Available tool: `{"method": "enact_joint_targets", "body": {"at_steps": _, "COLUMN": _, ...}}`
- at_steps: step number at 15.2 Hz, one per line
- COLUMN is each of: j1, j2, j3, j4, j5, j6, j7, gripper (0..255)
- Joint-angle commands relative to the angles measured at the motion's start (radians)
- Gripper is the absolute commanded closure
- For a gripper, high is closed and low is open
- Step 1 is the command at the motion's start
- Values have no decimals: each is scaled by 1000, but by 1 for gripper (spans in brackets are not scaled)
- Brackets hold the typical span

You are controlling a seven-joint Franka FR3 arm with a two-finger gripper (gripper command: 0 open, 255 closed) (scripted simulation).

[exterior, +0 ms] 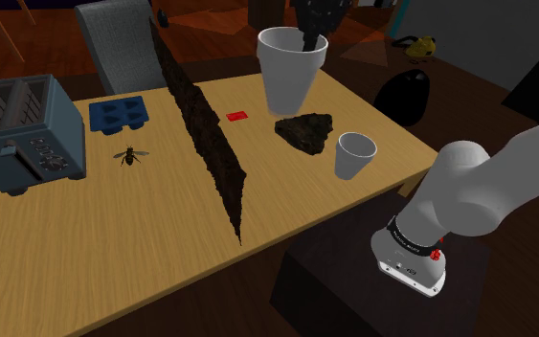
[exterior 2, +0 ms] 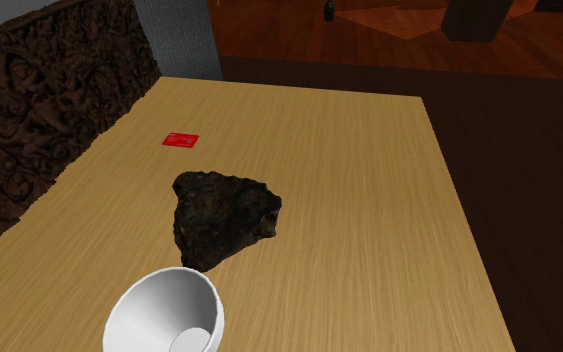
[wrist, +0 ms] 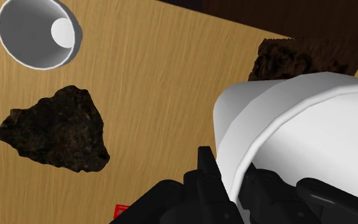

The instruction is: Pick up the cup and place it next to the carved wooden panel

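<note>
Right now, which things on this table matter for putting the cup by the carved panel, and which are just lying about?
For the job: white cup, clasped by the end effector above the table; dark carved panel, standing on edge.
Lying about: smaller white cup, dark rock, red chip, toaster, blue tray, fly.

I count two white cups: the raised cup (exterior: 291, 77) at the shoulder view's upper middle, and the standing cup (exterior: 355, 158) right of centre. There is one dark rock (exterior: 305, 132) near the middle. One carved panel (exterior: 205, 134) runs down the centre. To its right there is one small red tag (exterior: 237, 116). Left of the panel I count one blue tray (exterior: 119, 114), one fly (exterior: 130, 154) and one toaster (exterior: 26, 134). One grey chair (exterior: 114, 43) is at the top, and there is one wooden table (exterior: 114, 258).
</note>
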Motion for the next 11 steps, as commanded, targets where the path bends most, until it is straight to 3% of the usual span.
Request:
{"method": "enact_joint_targets", "body": {"at_steps": 1, "j1": 0, "j2": -14, "j3": 0, "j4": -43, "j5": 1, "j6": 30, "j7": -3, "gripper": 255}}
{"method": "enact_joint_targets", "body": {"at_steps": 11, "j1": 2, "j2": -60, "j3": 3, "j4": -218, "j5": 5, "j6": 159, "j7": -10, "gripper": 255}}
